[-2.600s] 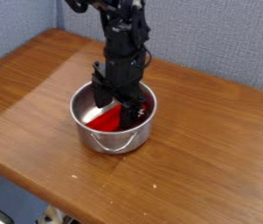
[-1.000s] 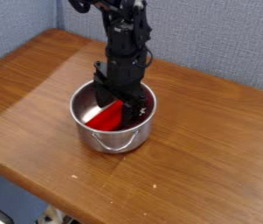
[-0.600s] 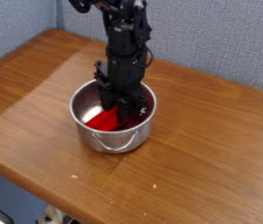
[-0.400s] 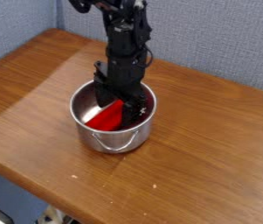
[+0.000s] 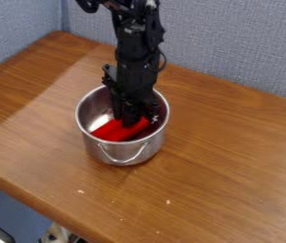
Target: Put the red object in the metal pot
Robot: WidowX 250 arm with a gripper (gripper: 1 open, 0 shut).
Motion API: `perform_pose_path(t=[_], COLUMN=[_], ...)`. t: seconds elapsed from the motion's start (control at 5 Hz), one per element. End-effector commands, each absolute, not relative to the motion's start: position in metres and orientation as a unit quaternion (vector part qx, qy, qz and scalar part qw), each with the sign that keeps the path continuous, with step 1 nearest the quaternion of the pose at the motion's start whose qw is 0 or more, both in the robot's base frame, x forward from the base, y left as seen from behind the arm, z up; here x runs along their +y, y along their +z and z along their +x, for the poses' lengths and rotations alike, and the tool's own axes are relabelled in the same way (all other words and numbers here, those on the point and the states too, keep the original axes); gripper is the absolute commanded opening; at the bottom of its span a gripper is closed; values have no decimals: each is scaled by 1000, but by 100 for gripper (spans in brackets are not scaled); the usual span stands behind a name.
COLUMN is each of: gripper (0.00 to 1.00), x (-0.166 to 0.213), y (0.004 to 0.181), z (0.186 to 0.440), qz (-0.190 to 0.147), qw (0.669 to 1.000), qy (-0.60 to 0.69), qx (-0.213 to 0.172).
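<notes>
Red shows at the bottom of the metal pot (image 5: 123, 126), where the red object (image 5: 115, 127) lies inside the steel wall, mostly toward the near-left of the floor. The hand (image 5: 132, 112) reaches straight down into the pot from above, its fingers drawn together. Whether they pinch the far end of the block or have closed beside it is hard to tell, since the dark arm hides that spot. The block sits directly under and just near-left of the fingertips, touching or almost touching them. By my reading the placing step is at its end: the block is already within the rim. What the next move calls for, I judge, is a clean vertical lift clear of the rim and the thin handle, without dragging the block or tipping the pot on the wooden table (image 5: 234, 161).
</notes>
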State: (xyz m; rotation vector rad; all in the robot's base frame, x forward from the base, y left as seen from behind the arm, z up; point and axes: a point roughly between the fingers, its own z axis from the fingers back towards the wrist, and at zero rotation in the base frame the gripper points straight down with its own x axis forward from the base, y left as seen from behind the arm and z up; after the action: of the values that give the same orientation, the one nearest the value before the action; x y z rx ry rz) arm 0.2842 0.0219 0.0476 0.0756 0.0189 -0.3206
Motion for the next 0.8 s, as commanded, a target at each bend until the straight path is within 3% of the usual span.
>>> perform_pose_path(t=[0.0, 0.2, 0.4, 0.6], gripper=[0, 100, 100, 0], x=[21, 21, 20, 21], y=[58, 62, 65, 61], z=[289, 290, 290, 291], qz=[43, 42, 41, 41], qw=[986, 986, 986, 986], qy=[-163, -162, -161, -161], qx=[-6, -9, -11, -10])
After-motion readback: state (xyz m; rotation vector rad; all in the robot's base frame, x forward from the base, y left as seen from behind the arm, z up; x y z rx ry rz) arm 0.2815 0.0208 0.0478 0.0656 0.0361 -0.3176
